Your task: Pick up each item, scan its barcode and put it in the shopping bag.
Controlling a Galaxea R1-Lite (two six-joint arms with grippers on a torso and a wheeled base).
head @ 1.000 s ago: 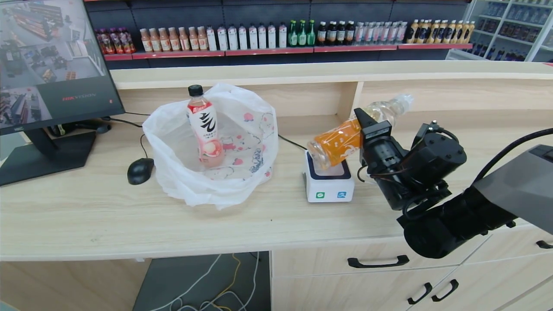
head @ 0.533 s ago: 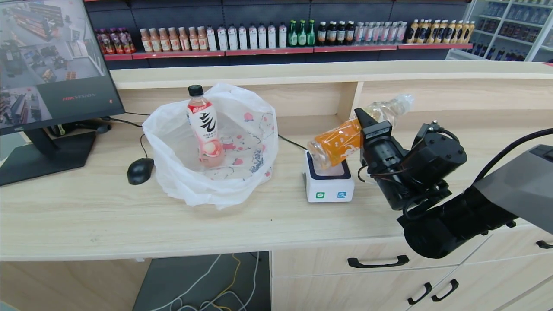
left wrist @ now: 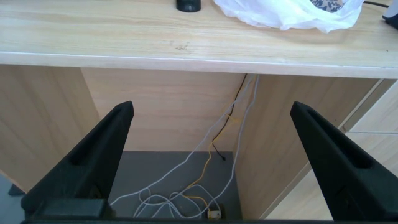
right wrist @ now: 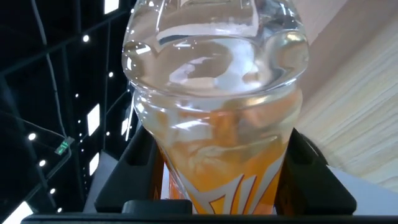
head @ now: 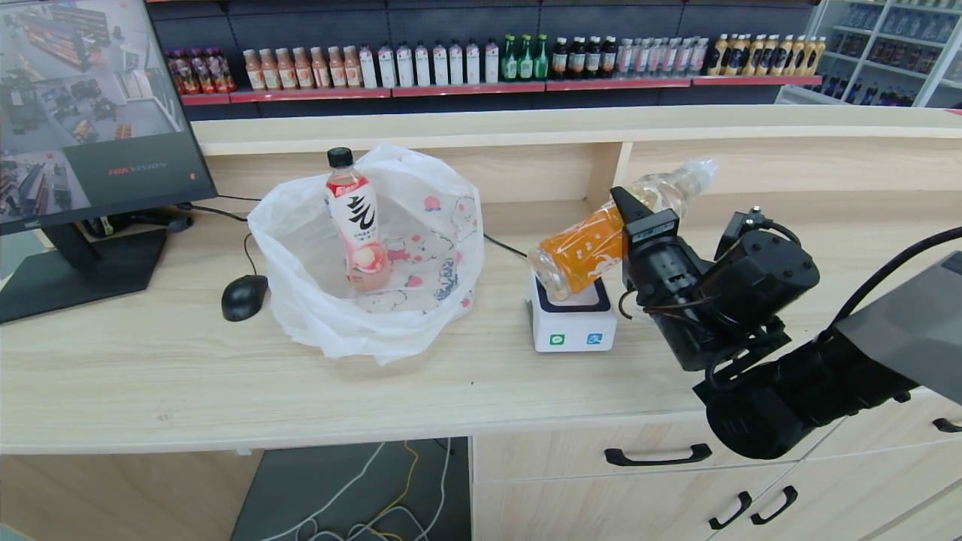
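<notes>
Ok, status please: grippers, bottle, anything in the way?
Right gripper shut on orange bottle, tilted over scanner. Left gripper open. Bag open, pink bottle inside.

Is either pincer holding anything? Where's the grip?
Right pincer holds the clear plastic bottle with the orange label, clamped around its middle, at the label's upper end. Left pincer is open and empty.

Counter: a long light wooden counter top (head: 188, 376), with a raised wooden ledge along its far side.
Left end: the flat black base of a monitor stand (head: 83, 270); small dark things behind it, perhaps cable ends.
Left of middle: a black computer mouse (head: 244, 297), just beside a crumpled white plastic shopping bag (head: 376, 323), mouth open upward.
Right of the bag: a small white box scanner (head: 573, 324), standing apart from it.
</notes>
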